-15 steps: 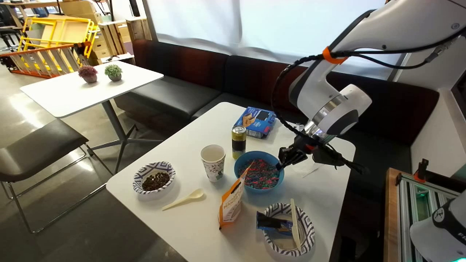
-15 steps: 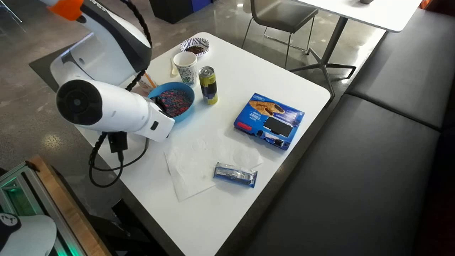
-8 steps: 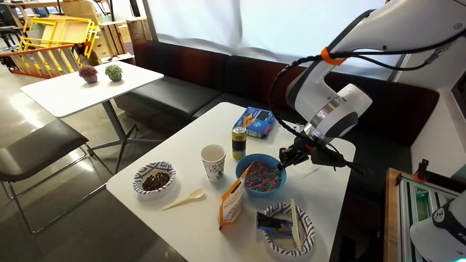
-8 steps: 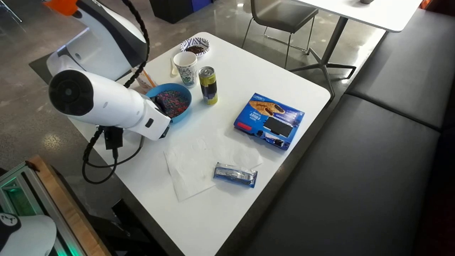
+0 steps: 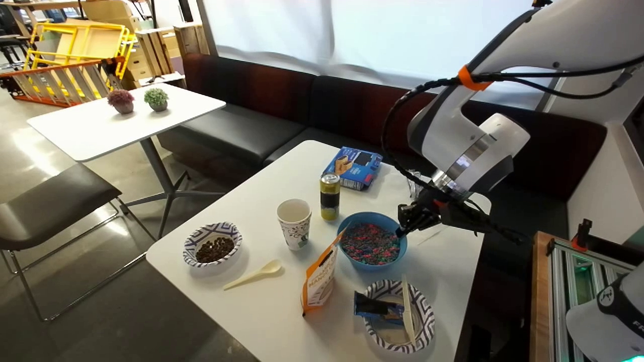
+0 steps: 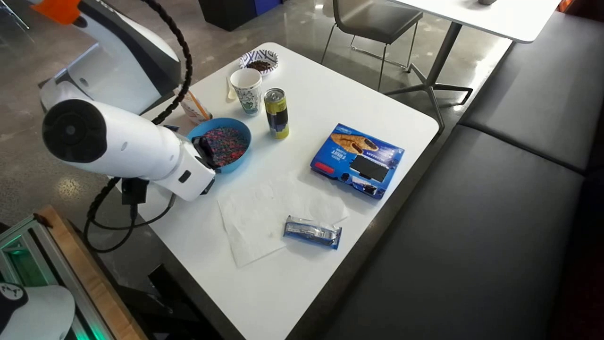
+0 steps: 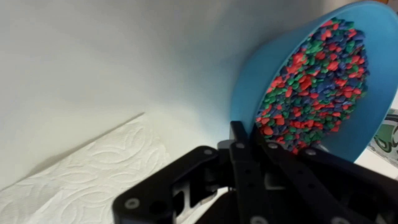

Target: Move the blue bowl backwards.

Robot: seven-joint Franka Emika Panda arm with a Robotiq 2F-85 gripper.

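Observation:
The blue bowl [image 5: 371,217], filled with red, green and blue bits, is on the white table in both exterior views [image 6: 221,123]. In the wrist view its outer wall [image 7: 260,70] slants up to the right. My gripper [image 7: 248,132] is shut on the near rim, one finger [image 7: 238,126] outside the wall and one inside over the bits. In an exterior view the gripper [image 5: 399,232] stands at the bowl's right edge. The arm partly hides the bowl in an exterior view. I cannot tell whether the bowl's base touches the table.
A paper cup [image 5: 294,223] and a can [image 5: 330,198] stand beside the bowl. An orange-and-white bag [image 5: 319,284] stands close to it. A striped plate [image 5: 426,314] holds a wrapper and a utensil. A napkin [image 6: 255,226], wrapped bar [image 6: 312,232] and blue box [image 6: 356,160] lie nearby.
The gripper and the blue bowl have moved together, away from the cup and can: rightward and slightly down in an exterior view, leftward and slightly down in an exterior view from another place.

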